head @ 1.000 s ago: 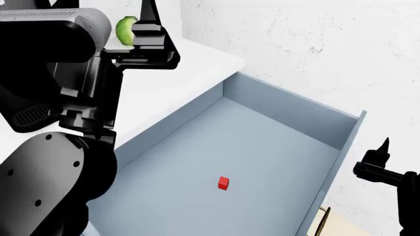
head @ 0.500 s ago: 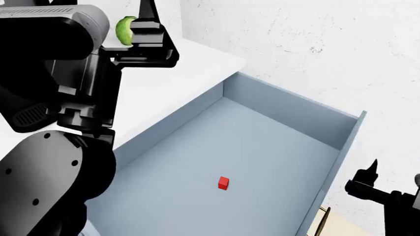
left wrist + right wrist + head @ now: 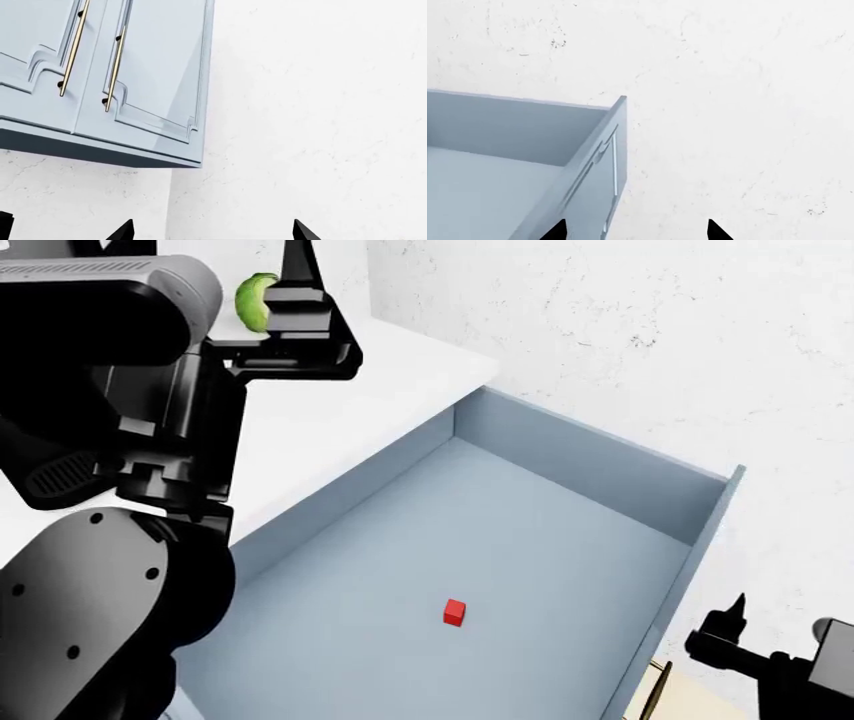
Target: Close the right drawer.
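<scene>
Right drawer (image 3: pixel 534 540): open, as I saw | red cube (image 3: pixel 455 613): floor centre | left gripper (image 3: pixel 210 231), right gripper (image 3: pixel 635 231): jaws apart

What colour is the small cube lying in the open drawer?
Red; the cube shows best in the head view, on the drawer floor.

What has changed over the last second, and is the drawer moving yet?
Only the right gripper moved: in the head view it dropped lower and slightly left, along the outside of the right drawer front, not visibly touching it. The drawer is as far open as before, the red cube in place, the left gripper raised as before.
</scene>
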Robot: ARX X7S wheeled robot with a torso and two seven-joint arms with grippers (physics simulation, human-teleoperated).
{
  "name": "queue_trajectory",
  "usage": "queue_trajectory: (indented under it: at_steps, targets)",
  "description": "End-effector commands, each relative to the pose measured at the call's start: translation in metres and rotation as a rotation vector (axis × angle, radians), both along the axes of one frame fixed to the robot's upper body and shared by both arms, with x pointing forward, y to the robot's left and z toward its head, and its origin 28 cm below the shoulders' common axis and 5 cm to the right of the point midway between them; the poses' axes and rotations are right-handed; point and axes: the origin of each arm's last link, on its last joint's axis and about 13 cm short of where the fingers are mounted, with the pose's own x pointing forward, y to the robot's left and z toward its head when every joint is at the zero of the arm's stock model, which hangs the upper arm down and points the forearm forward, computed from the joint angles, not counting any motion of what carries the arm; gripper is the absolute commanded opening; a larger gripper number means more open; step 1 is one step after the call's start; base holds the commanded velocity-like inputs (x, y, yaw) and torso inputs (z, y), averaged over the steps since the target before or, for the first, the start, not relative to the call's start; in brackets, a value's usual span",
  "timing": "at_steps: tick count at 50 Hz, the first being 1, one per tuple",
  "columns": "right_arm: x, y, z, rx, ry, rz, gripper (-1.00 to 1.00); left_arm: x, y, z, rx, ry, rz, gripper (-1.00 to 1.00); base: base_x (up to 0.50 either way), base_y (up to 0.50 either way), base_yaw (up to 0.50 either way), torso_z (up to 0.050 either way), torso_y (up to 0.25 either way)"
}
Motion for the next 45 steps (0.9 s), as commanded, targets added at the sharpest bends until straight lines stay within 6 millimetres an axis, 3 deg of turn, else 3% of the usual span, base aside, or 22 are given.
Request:
queue_trajectory:
  at_steps: [1,45]
  targets:
    - [-0.001,-0.002,-0.012,0.016,0.021,-0.004,1.00,0.000,0.000,-0.001,0.000,0.003,0.002,1.00,0.00,0.00,0.00,0.000,0.000]
    - [0.001,-0.002,-0.051,0.075,0.074,-0.022,1.00,0.001,0.000,-0.005,0.005,0.013,0.000,1.00,0.00,0.00,0.00,0.000,0.000]
